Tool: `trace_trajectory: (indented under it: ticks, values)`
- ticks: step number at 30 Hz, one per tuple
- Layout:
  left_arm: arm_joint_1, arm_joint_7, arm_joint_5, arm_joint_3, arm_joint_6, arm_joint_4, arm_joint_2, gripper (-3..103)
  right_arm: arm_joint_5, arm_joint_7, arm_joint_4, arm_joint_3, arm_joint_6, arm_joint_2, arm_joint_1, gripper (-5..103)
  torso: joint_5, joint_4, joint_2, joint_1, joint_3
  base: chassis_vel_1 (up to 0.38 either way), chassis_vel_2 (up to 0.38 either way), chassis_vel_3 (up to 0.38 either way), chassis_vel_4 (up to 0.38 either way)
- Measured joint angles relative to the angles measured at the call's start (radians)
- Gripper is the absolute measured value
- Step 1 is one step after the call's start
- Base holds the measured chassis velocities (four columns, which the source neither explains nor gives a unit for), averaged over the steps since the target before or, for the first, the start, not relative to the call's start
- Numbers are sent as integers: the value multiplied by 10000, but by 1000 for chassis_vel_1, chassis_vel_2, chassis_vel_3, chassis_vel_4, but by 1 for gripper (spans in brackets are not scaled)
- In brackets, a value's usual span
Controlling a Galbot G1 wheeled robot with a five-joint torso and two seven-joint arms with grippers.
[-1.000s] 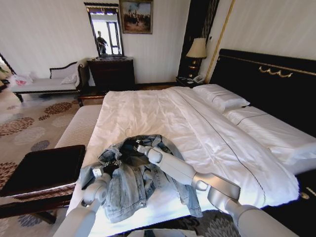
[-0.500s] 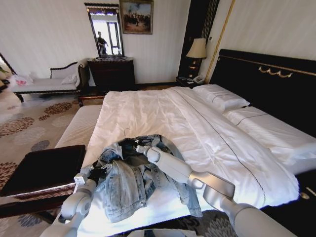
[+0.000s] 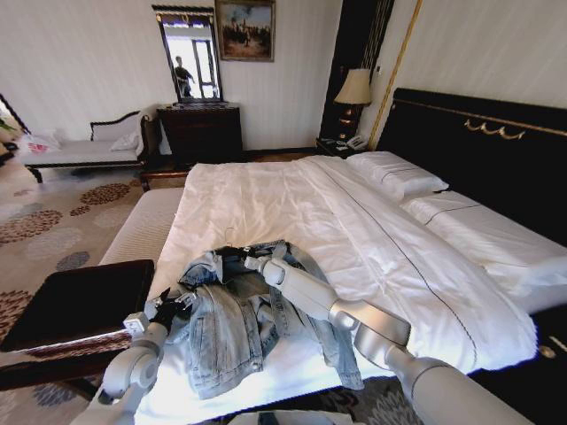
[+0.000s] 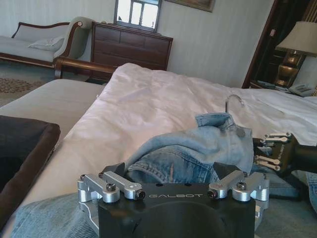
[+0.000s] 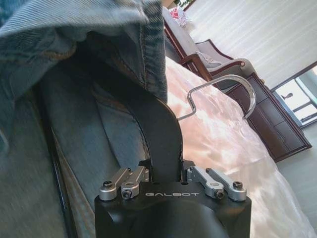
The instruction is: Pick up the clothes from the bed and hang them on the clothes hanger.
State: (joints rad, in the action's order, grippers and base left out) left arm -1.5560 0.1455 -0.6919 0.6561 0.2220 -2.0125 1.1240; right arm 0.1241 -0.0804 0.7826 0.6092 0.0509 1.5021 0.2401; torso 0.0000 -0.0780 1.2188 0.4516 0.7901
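Denim jacket point(image 3: 239, 310) lies crumpled on the white bed point(image 3: 292, 204), at the near corner of the mattress, on the side away from the black headboard point(image 3: 478, 150). Not lifted clear of the sheet. Black clothes hanger point(image 5: 157, 131) is buried in the jacket's collar area; its silver hook pokes out of the denim on the far side, toward the dresser point(image 3: 199, 128). Right end effector point(image 3: 251, 261) sits in the collar folds, and the right wrist view shows its fingers clamped on the hanger's black neck just below the hook. Left end effector point(image 3: 168, 307) is at the jacket's edge nearest the dark bench point(image 3: 75, 305); in the left wrist view its fingers point(image 4: 121, 184) stand apart with loose denim bunched just beyond them, nothing gripped. My read: the job is mid-way. Hanger and jacket are brought together and the hanger is held, but the jacket is a heap, and I cannot tell whether either shoulder is seated on the hanger. Left to do, as I judge it: get the shoulders onto the hanger and raise the garment so it hangs. Writing: "GALBOT" is printed in pale letters on the black housing of each end effector, readable in both wrist views. No legible label on the jacket.
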Motion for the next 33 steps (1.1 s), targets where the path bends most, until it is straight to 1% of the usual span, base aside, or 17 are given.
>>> trace_trajectory:
  ticks: [6, 10, 13, 20, 21, 22, 23, 24, 26, 27, 28, 29, 30, 31, 33]
  values:
    - [20, -12, -133, 35, -9, -2, -10, 100, 189, -143, -204, -63, -198, -118, -123, 28, 0, -3, 0, 0, 0, 0, 0, 0, 0]
    - [49, -22, -234, 59, -14, 0, -18, 100, 377, -244, -483, -84, -405, 17, -200, 28, 0, -3, 0, 0, 0, 0, 0, 0, 0]
    - [48, -27, -325, 98, -15, -1, -14, 100, 719, -261, -963, -224, -718, 292, -260, 28, -1, -2, 0, 1, 0, 0, 0, 0, 0]
    - [-84, -83, -410, 301, -22, -25, 18, 100, 755, -248, -990, -159, -783, 366, -277, 28, 0, 0, 0, 1, 0, 0, 0, 0, 0]
    - [-90, -85, -418, 320, -24, -27, 18, 100, 745, -255, -960, -125, -782, 356, -279, 27, 0, 0, 0, 0, 0, 0, 0, 0, 0]
    - [-93, -86, -424, 342, -24, -37, 18, 100, 701, -281, -870, -78, -733, 320, -279, 32, -1, 1, 0, 0, 0, 0, 0, 0, 0]
    - [-93, -86, -424, 342, -24, -37, 18, 100, 701, -281, -870, -78, -733, 320, -279, 32, -1, 1, 0, 0, 0, 0, 0, 0, 0]
    - [-99, -84, -428, 361, -24, -51, 18, 100, 588, -297, -745, -29, -657, 264, -279, 37, -1, 1, 0, 1, 1, 0, 0, 0, 0]
    - [-103, -83, -433, 372, -24, -56, 19, 100, 509, -305, -663, 4, -612, 228, -278, 37, -1, 1, 0, 1, 0, 0, 0, 0, 0]
    - [-138, -79, -472, 427, -24, -84, 19, 100, 286, -373, -400, 132, -459, 78, -272, 42, 0, 0, 0, 2, 1, 0, 0, 0, 0]
    - [-187, -78, -502, 482, -24, -92, 13, 100, 176, -433, -165, 248, -354, -73, -272, 54, 0, 0, 0, 2, 1, 0, 0, 0, 0]
    - [-187, -78, -502, 482, -24, -92, 13, 100, 176, -433, -165, 248, -354, -73, -272, 54, 0, 0, 0, 2, 1, 0, 0, 0, 0]
    - [-211, -79, -507, 510, -24, -97, 8, 100, 111, -447, -32, 310, -287, -173, -273, 59, 0, 0, 0, 2, 0, 0, 0, 0, 0]
    - [-238, -80, -515, 539, -24, -106, 7, 100, 54, -448, 63, 345, -233, -250, -272, 59, 0, 0, -1, 2, 1, 0, 0, 0, 0]
    - [-288, -81, -530, 595, -24, -135, 19, 100, -82, -435, 271, 376, -128, -398, -273, 70, 0, -2, 0, 2, 0, 0, 0, 0, 0]
